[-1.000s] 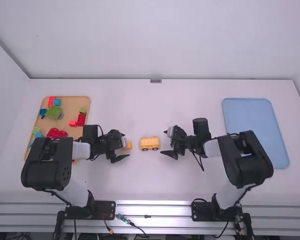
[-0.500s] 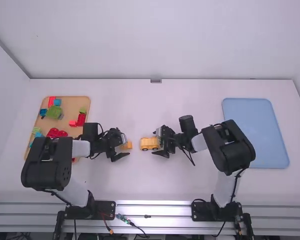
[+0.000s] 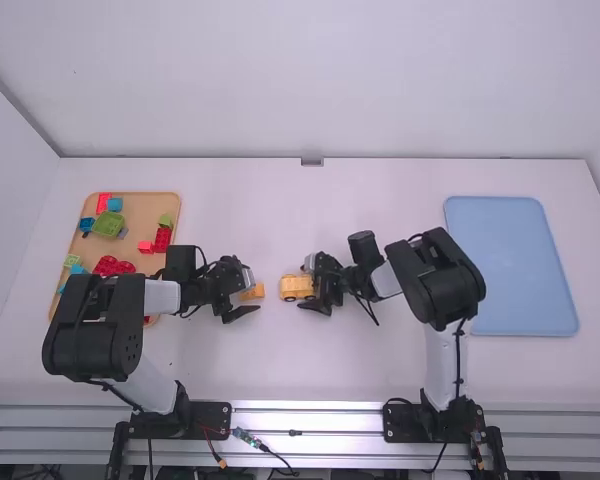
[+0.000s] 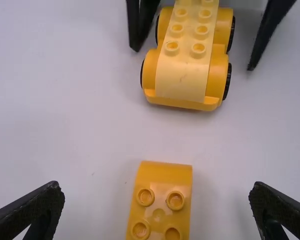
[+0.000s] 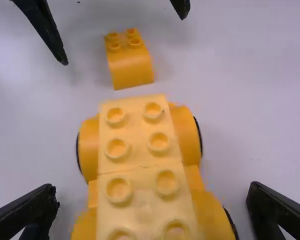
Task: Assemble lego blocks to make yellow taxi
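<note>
The left gripper (image 3: 244, 293) stands open around the small orange-yellow block (image 3: 253, 291), low over the table. At the middle, the right gripper (image 3: 311, 287) is open over the right part of the yellow wheeled car (image 3: 296, 287). In the left wrist view the curved block (image 4: 159, 205) lies between the spread fingers of the left gripper (image 4: 157, 207), touching neither. Pale yellow studded blocks sit on the car (image 4: 181, 75) beyond it. In the right wrist view the car (image 5: 140, 170) stands between the separated fingers of the right gripper (image 5: 152, 205), apart from the curved block (image 5: 129, 61).
A wooden tray (image 3: 140, 205) at the left holds red, green and blue blocks, partly behind the left arm. A blue tray (image 3: 510, 260) lies at the right. Bare white table (image 3: 300, 220) stretches beyond the two grippers.
The right arm has moved left, bringing its open gripper from beside the car to around its right part. The left arm and the small block have stayed in place.
</note>
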`<state>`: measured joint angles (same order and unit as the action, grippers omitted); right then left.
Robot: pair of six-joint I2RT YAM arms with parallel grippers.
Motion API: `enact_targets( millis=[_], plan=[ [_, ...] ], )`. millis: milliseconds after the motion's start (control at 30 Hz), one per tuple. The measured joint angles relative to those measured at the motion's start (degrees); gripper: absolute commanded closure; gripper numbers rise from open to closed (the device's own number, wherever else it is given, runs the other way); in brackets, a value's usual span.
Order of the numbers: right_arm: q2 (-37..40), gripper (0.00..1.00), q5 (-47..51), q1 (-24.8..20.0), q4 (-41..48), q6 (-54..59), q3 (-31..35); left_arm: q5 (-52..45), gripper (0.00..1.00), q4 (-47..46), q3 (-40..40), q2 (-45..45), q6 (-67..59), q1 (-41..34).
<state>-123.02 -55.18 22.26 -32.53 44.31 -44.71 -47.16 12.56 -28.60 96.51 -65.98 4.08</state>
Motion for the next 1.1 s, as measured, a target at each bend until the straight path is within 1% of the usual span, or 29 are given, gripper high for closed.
enact_targets(
  millis=[133, 200, 233, 267, 333, 367, 433, 500, 567, 633, 667, 700, 733, 767, 833, 900, 967, 1033, 1067, 1100],
  plan=[
    [-0.3, 0.12, -1.5, -0.3, -1.1, 0.2, 0.1, -0.3, 0.0, 0.0, 0.0, 0.0, -1.1, 0.0],
    [-0.3, 0.17, -2.1, -0.3, -2.1, 0.4, 0.5, -0.3, 0.01, 0.1, 0.0, 0.0, -1.3, 0.0],
    [-0.3, 0.22, -2.3, -0.3, -2.4, 0.7, 0.7, -0.3, 0.02, 0.1, 0.0, 0.1, -1.4, 0.0],
    [-0.3, 0.24, -2.4, -0.3, -2.6, 0.7, 0.9, -0.3, 0.03, 0.1, 0.0, 0.2, -1.4, 0.0],
    [-0.3, 0.32, -2.7, -0.3, -3.4, 0.6, 1.5, -0.4, 0.09, 0.1, 0.0, 0.9, -1.5, 0.0],
    [-0.3, 0.38, -2.8, -0.3, -3.5, 0.7, 1.8, -0.4, 0.12, -0.1, 0.0, 1.6, -2.0, 0.0],
    [-0.3, 0.41, -2.9, -0.3, -3.3, 0.8, 1.9, -0.5, 0.14, -0.9, -0.3, 2.5, -2.9, 0.0],
    [-0.3, 0.46, -3.0, -0.3, -3.3, 0.8, 1.9, -0.7, 0.16, -2.4, -1.2, 3.7, -3.6, 0.0],
    [-0.3, 0.46, -3.0, -0.3, -3.3, 0.9, 1.9, -0.9, 0.16, -3.0, -2.1, 4.4, -4.0, 0.2],
    [-0.3, 0.46, -3.0, -0.3, -3.3, 0.7, 1.9, -0.9, 0.19, -3.2, -3.5, 5.2, -4.3, 0.2],
    [-0.3, 0.45, -3.0, -0.3, -3.3, 0.8, 1.9, -0.9, 0.28, -3.1, -4.1, 5.4, -4.3, 0.2],
    [-0.3, 0.45, -3.0, -0.3, -3.3, 0.7, 1.9, -1.0, 0.35, -3.2, -4.4, 5.5, -4.3, 0.2],
    [-0.3, 0.45, -3.0, -0.3, -3.3, 0.9, 1.9, -1.1, 0.48, -3.4, -4.8, 5.6, -4.3, 0.2],
    [-0.3, 0.44, -3.0, -0.3, -3.3, 0.8, 1.9, -1.3, 0.48, -4.5, -5.4, 5.7, -5.6, 0.3],
    [-0.3, 0.44, -3.0, -0.3, -3.3, 0.7, 1.9, -1.3, 0.46, -5.8, -5.8, 5.8, -6.1, 0.3],
    [-0.3, 0.44, -3.0, -0.3, -3.3, 0.7, 1.9, -1.3, 0.43, -9.2, -6.6, 5.8, -7.5, 0.3],
    [-0.3, 0.43, -3.0, -0.3, -3.3, 0.9, 1.9, -1.3, 0.4, -10.7, -7.1, 5.8, -7.9, 0.4],
    [-0.3, 0.43, -3.0, -0.3, -3.3, 0.7, 1.9, -1.3, 0.41, -11.8, -7.6, 5.8, -8.5, 0.8],
    [-0.3, 0.43, -3.0, -0.3, -3.3, 0.7, 1.9, -1.3, 0.45, -12.0, -7.8, 5.8, -8.6, 1.0],
    [-0.3, 0.43, -3.0, -0.3, -3.3, 0.8, 1.9, -1.3, 0.46, -12.0, -7.8, 5.8, -8.7, 1.2]
  ],
)
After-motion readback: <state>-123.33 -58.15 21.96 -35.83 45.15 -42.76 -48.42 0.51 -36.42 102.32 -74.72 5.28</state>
